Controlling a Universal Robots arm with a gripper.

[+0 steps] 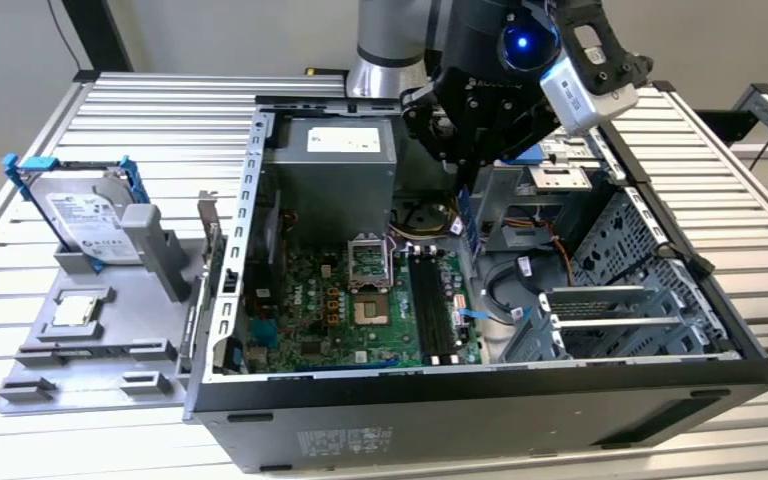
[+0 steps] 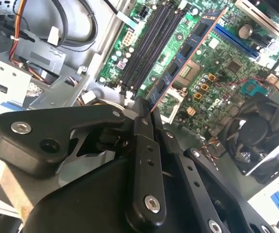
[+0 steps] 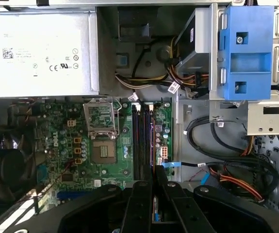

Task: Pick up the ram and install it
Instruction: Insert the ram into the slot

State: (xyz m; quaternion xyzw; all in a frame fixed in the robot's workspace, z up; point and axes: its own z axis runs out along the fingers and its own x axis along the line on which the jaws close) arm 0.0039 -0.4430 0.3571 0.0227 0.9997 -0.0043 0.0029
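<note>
The ram (image 2: 188,48), a narrow blue stick with dark chips, is pinched at one end by my gripper (image 2: 146,110), which is shut on it. In the exterior view the ram (image 1: 463,215) hangs edge-down from the gripper (image 1: 466,188) inside the open computer case, above the far end of the motherboard. The black memory slots (image 1: 427,300) lie below it, and the ram is apart from them. In the first wrist view the black fingers (image 3: 140,204) sit over the near end of the slots (image 3: 141,141). The slots (image 2: 151,39) run alongside the stick in the second wrist view.
A grey power supply (image 1: 337,150) sits in the case's far left corner. A blue drive-bay latch (image 3: 248,53) and cable bundles (image 3: 226,165) sit beside the slots, with the CPU socket (image 3: 103,153) and a fan (image 2: 255,141) on the other side. A hard drive in a blue bracket (image 1: 84,215) stands on a grey tray at the exterior view's left.
</note>
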